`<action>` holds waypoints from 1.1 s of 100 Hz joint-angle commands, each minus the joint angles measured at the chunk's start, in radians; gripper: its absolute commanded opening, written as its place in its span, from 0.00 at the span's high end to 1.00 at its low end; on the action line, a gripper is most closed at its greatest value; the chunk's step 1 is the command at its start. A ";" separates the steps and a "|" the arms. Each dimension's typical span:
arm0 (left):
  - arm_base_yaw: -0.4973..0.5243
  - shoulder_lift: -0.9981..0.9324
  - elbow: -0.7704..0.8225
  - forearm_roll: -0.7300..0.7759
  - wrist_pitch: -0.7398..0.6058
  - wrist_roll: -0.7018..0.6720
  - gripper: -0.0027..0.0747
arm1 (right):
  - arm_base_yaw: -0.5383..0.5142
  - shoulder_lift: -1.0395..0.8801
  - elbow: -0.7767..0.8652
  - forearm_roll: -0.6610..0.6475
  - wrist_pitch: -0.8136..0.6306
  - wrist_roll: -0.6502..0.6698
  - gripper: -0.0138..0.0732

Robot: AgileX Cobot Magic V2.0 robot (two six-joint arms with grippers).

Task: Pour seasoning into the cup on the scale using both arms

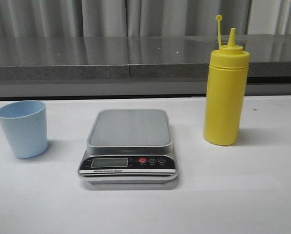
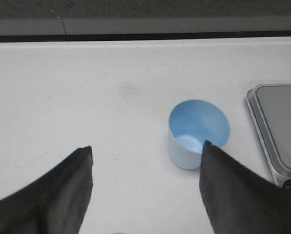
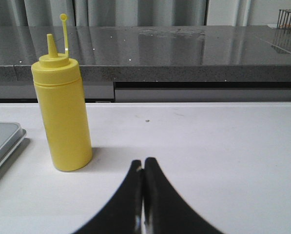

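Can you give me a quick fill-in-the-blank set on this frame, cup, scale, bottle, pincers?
1. The pale blue cup stands on the ____, not on the scale.
2. The yellow squeeze bottle stands upright with its tethered cap ____.
3. The left pincer is ____, with the cup in front of it.
4. The right pincer is ____, holding nothing.

Missing words: table; off; open; shut
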 commanded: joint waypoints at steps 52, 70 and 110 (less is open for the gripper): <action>-0.080 0.496 -0.331 -0.044 0.076 0.000 0.36 | -0.003 -0.022 -0.018 -0.006 -0.073 -0.001 0.92; -0.080 0.621 -0.402 -0.046 0.087 0.000 0.36 | -0.003 -0.022 -0.018 -0.006 -0.073 -0.001 0.92; -0.080 0.823 -0.504 -0.046 0.134 0.000 0.42 | -0.003 -0.022 -0.018 -0.006 -0.073 -0.001 0.92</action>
